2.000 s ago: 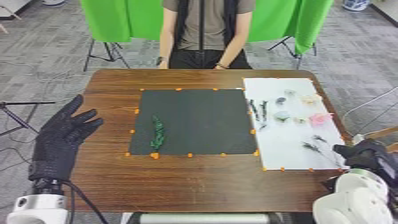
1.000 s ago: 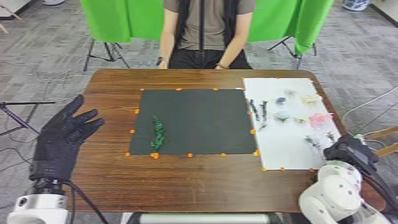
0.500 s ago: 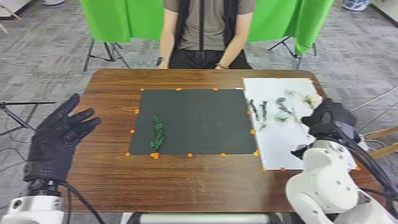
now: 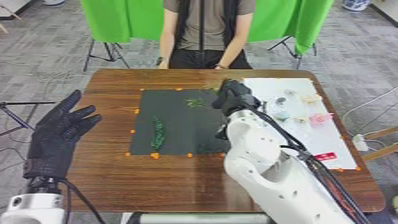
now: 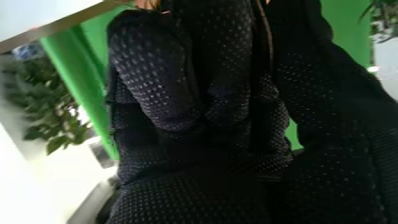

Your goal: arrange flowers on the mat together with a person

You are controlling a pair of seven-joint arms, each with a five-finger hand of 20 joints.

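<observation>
The leafy sprig (image 4: 195,103) lies to the left of the right hand (image 4: 234,96), over the far part of the dark mat (image 4: 185,125), and that sideways lie is what the placing turns on. The right hand is above the mat's far right corner, its fingers curled in and apparently pinching the stem, a thin brownish line (image 5: 266,30) among them in the wrist view. Whether the leaves touch the mat I cannot tell. The green sprig (image 4: 159,134) already down runs near to far along the mat's left side, so the held one — leaves leading leftward — would lie more across it unless the wrist turns first. Carrying it further left and nearer, toward the sprig already down, seems the next step; dragging the tips could skew it. The left hand (image 4: 64,127), fingers straight and spread, is left of the mat — the right is plainly the nearer one.
</observation>
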